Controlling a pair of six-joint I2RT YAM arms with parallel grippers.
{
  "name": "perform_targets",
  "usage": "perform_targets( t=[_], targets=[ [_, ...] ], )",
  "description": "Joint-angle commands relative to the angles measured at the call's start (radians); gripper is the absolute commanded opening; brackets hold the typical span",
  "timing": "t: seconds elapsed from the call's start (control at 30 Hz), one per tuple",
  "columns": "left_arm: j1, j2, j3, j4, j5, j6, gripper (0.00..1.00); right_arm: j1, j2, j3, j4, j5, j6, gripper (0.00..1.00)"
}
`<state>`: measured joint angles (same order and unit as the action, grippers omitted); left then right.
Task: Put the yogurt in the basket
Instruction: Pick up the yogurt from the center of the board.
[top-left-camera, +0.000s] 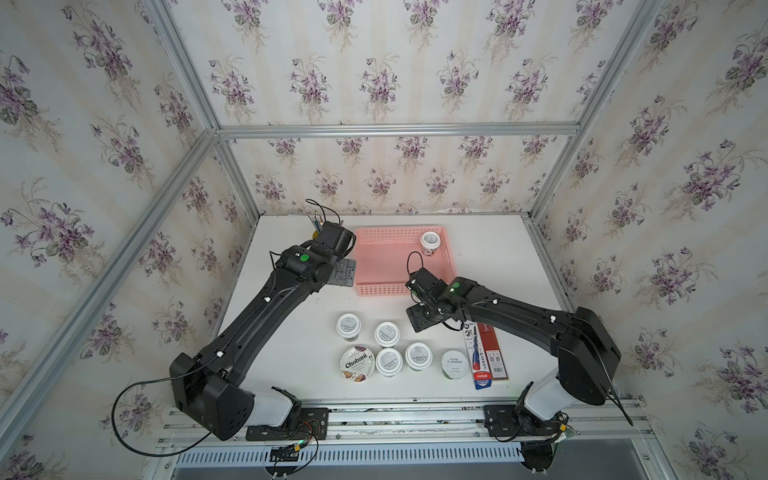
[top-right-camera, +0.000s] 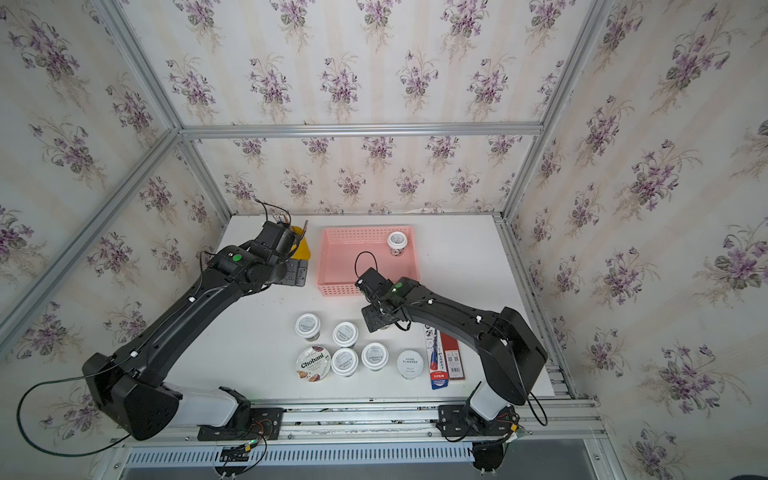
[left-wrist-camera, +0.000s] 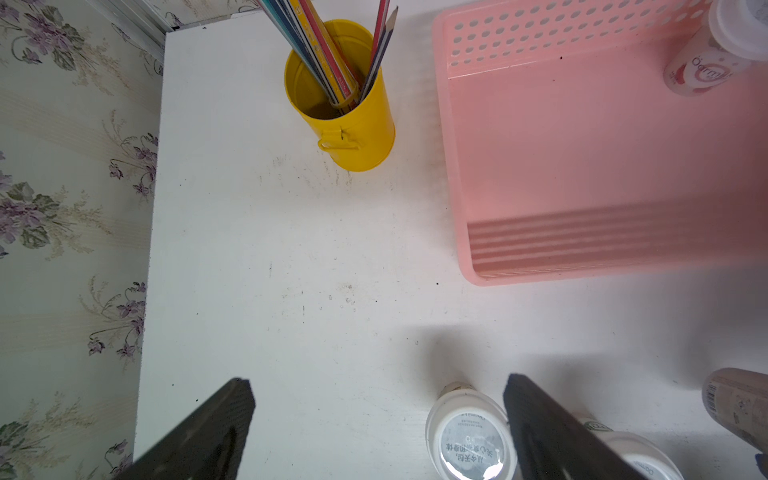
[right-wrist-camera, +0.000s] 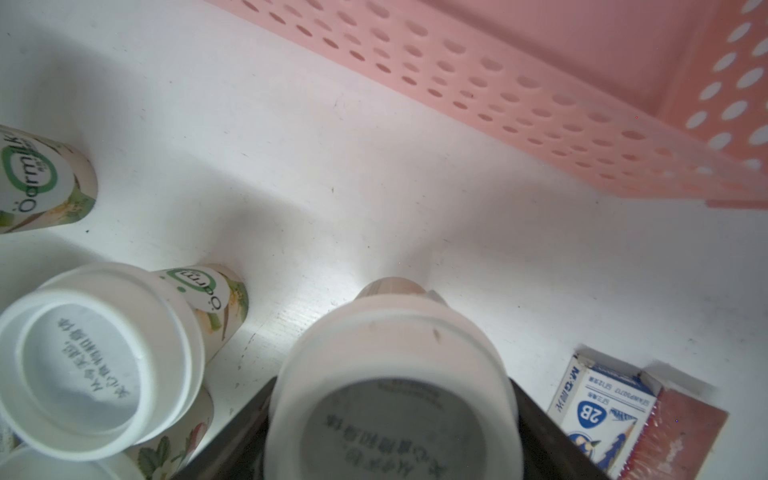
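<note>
Room to move lies mostly on the side of the basket (top-left-camera: 382, 289) that faces the arms' bases. There a strip of bare white table (top-left-camera: 291, 332) runs between its perforated wall and the cluster of cups. The basket's floor is almost wholly bare. One yogurt cup (top-left-camera: 430, 243) stands upright in its far corner, on the right arm's side.

The right gripper (top-left-camera: 419, 320) hangs just off the basket's nearer corner. Its jaws are closed against the sides of a white-lidded cup (right-wrist-camera: 390, 374) with grey print on top, upright between them. Whether that cup's base touches the table I cannot tell. Red and blue packets (top-left-camera: 484, 353) lie just beside it, away from the basket.

The left gripper (left-wrist-camera: 374, 432) hovers beside the basket's opposite side wall, jaws wide and empty, with a yellow pencil cup (left-wrist-camera: 345, 108) near it.

Farther from the basket sit four more white cups (top-left-camera: 387, 333), the wider Chobani cup (top-left-camera: 357, 363) and a pale-green-lidded cup (top-left-camera: 454, 363), close together, all upright.
</note>
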<state>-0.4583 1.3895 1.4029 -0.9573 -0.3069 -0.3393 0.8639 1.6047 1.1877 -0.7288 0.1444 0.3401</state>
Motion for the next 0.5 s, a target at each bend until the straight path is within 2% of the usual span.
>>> perform_targets(
  t=[0.0, 0.23, 0.47],
  targets=[
    [0.001, -0.010, 0.006, 0.003, 0.000, 0.007, 0.99, -0.011, 0.011, 0.059, -0.060, 0.028, -0.032, 0.79],
    [0.001, -0.023, 0.002, 0.008, -0.001, 0.012, 0.99, -0.054, 0.074, 0.253, -0.131, 0.040, -0.093, 0.79],
    [0.001, -0.019, 0.008, 0.009, -0.009, 0.019, 0.99, -0.117, 0.206, 0.491, -0.168, 0.038, -0.158, 0.79]
  ],
)
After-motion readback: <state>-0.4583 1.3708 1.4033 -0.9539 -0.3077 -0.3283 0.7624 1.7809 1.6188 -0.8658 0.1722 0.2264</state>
